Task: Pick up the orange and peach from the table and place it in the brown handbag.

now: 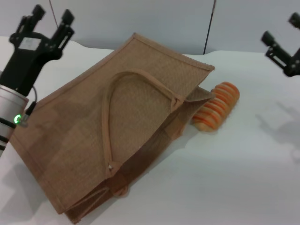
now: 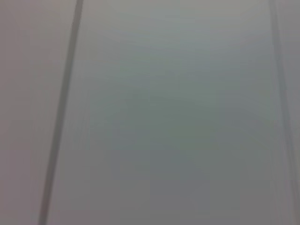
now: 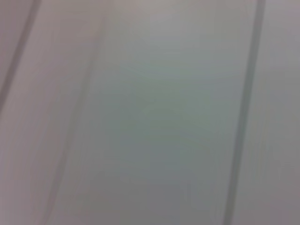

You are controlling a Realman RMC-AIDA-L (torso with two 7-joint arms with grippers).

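Note:
The brown handbag [image 1: 117,126] lies on its side across the white table, its loop handle [image 1: 110,117] flat on the upper face and its mouth turned toward the right. Neither the orange nor the peach shows in any view. My left gripper [image 1: 52,14] is raised at the far left, above and behind the handbag's corner, open and empty. My right gripper [image 1: 282,29] hangs at the far right edge, well apart from the handbag, open with nothing in it. Both wrist views show only a blank grey panelled wall.
An orange-and-cream striped ridged roll [image 1: 217,107] lies on the table [image 1: 234,178] right against the handbag's mouth. A grey wall [image 1: 164,18] stands behind the table's far edge.

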